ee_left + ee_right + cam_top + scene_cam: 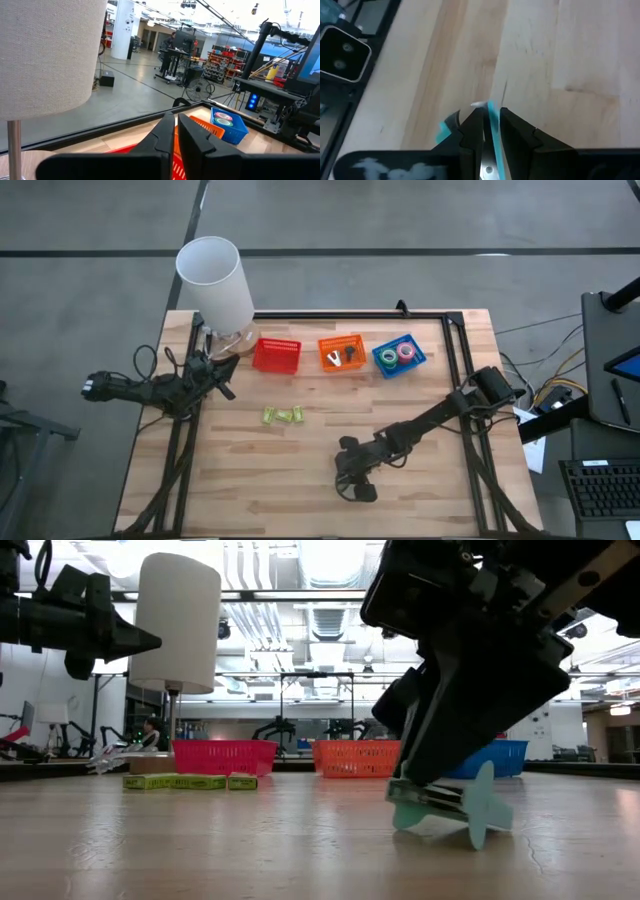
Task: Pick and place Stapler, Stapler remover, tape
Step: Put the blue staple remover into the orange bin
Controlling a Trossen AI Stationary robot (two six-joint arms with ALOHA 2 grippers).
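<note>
- The table (300,470) carries a red basket (277,354), an orange basket (341,352) and a blue basket (399,356) (tape (397,355) rolls inside).
- The right gripper (491,131) clasps a teal stapler remover (455,806) at the near table edge.
- The left gripper (176,135), fingers together, empty, waits beside the lamp (216,285).

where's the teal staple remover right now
The staple remover is at the table's front edge, right of centre, pinched in the right gripper, well in front of the orange basket.

Open tabletop (300,470) across front and middle; obstructions: green staple boxes (282,415) mid-left, basket row (340,352) along back, lamp (215,285) at back-left corner.
</note>
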